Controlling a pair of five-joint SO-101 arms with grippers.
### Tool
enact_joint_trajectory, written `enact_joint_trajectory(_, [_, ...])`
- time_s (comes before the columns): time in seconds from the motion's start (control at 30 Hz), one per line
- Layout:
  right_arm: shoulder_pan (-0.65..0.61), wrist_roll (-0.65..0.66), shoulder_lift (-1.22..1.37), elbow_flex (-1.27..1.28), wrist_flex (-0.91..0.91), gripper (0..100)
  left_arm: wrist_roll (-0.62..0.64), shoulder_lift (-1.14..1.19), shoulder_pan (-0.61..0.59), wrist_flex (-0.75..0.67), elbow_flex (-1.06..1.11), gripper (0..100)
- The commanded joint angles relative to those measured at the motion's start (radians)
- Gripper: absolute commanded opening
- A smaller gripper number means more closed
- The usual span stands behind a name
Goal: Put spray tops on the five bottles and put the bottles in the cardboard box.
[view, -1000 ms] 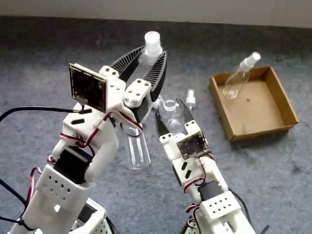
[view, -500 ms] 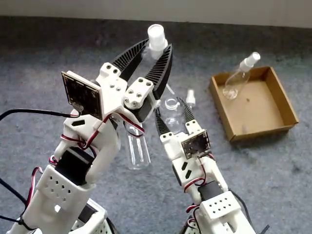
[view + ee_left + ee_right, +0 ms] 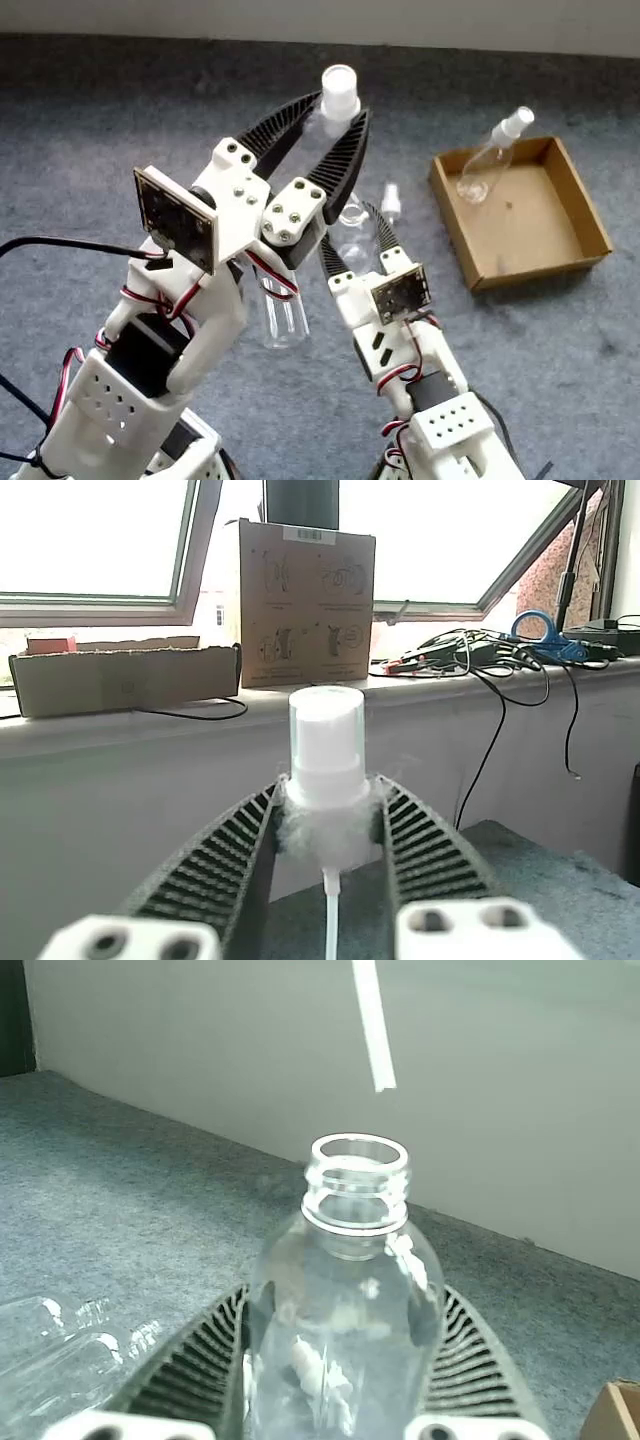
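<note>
1. Right gripper (image 3: 352,230) (image 3: 345,1300): located left of the cardboard box (image 3: 455,215), well apart from it and nearer the arm bases than the box's far wall. The jaws are narrow and clamped on the body of an open bottle (image 3: 355,240) (image 3: 345,1290). The bottle is clear and upright, and its threaded neck carries no top.

2. Lying bottle (image 3: 282,310): a second clear bottle rests on its side on the grey carpet (image 3: 560,340). It is farther left of the box than the right gripper and partly covered by the left arm.

3. Loose spray top (image 3: 391,203): lies on the carpet between the open bottle and the box, just beside the right gripper's outer finger.

4. Left gripper (image 3: 338,108) (image 3: 328,800): raised, left of the box and about level with its far corner. The jaws are narrow and grip a white spray top (image 3: 339,88) (image 3: 326,745) by its collar, cap upward.

5. Dip tube (image 3: 373,1025) (image 3: 330,920): hangs straight down from the held spray top. Its lower end is above the open bottle's neck and apart from it.

6. Cardboard box: open and shallow. One capped bottle (image 3: 487,165) lies inside, leaning against the far left corner, with its spray head projecting over the rim.
</note>
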Motion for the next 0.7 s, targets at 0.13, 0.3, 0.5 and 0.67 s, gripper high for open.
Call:
enact_joint_trajectory(0.13, [-0.007,-0.011,-0.016,0.176,0.005,10.8,-0.02,-0.021,0.021,0.005,0.013,1])
enact_joint_trajectory(0.3, [-0.007,-0.011,-0.016,0.176,0.005,10.8,-0.02,-0.021,0.021,0.097,0.015,1])
enact_joint_trajectory(0.5, [-0.007,-0.011,-0.016,0.176,0.005,10.8,-0.02,-0.021,0.021,0.081,0.073,1])
enact_joint_trajectory(0.67, [-0.007,-0.011,-0.016,0.176,0.005,10.8,-0.02,-0.019,0.024,-0.009,0.2,1])
